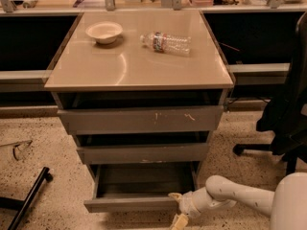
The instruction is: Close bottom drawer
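The bottom drawer [129, 204] is the lowest of three grey drawers in the cabinet. It is pulled out, and its empty inside shows. Its plain front faces me low in the view. My gripper [175, 209] is on the white arm [230, 195] that comes in from the lower right. It sits at the right end of the drawer's front, touching or nearly touching it. One finger [173, 195] lies at the front's top edge and another finger [179, 221] hangs below it.
The middle drawer [143, 153] and the scratched top drawer [141, 120] are both slightly out. A white bowl [104, 31] and a lying plastic bottle [166, 42] are on the cabinet top. A black office chair [286, 114] stands to the right. A black bar [26, 200] lies on the floor at left.
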You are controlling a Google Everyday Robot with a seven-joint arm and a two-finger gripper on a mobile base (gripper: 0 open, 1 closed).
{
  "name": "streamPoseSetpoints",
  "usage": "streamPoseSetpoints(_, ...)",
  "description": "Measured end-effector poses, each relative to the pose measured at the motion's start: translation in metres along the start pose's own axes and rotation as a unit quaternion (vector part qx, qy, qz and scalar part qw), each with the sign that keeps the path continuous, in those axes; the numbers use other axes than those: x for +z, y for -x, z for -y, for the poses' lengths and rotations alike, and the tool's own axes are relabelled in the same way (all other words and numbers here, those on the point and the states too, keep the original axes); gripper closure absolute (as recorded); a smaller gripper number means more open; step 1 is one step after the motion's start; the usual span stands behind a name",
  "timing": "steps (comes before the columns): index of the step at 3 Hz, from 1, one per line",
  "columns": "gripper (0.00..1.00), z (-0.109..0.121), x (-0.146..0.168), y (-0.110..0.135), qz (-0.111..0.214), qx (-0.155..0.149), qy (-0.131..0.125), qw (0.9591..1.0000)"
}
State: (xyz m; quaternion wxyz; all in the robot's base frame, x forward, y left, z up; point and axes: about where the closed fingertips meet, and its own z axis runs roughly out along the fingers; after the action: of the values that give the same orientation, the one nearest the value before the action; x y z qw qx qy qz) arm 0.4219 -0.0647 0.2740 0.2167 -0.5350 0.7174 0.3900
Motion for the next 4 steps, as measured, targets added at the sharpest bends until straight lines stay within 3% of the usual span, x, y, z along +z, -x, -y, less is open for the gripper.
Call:
streamPoseSetpoints(3, 0.00, -0.023, 0.023, -0.048, 0.006, 0.022, 0.020, 0.9995)
streamPoseSetpoints(4, 0.00, -0.009, 0.032, -0.060, -0.003, 0.009, 0.020, 0.9997)
